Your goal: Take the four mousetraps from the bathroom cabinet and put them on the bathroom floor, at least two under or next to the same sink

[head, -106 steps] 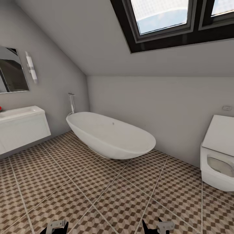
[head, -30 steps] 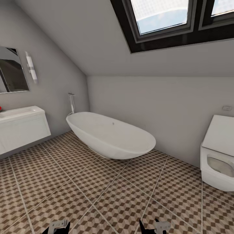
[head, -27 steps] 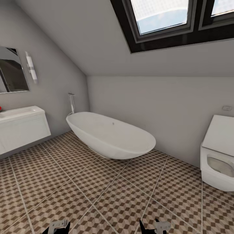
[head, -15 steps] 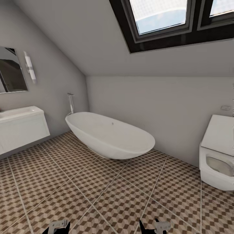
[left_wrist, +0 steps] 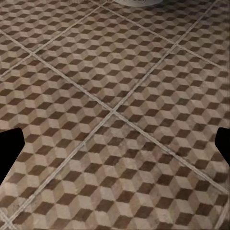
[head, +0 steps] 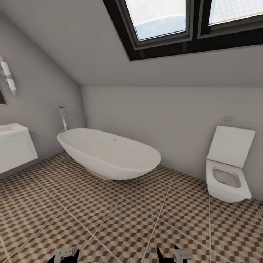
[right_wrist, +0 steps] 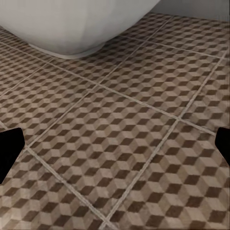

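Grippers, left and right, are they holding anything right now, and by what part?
Nothing is held. In both wrist views the left gripper and right gripper stand open, with bare bathroom floor between the fingertips.

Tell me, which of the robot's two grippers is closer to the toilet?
Right. The right gripper sits low on the toilet's side of the head view; the left gripper is farther across, toward the bathroom sink. Both are well short of it.
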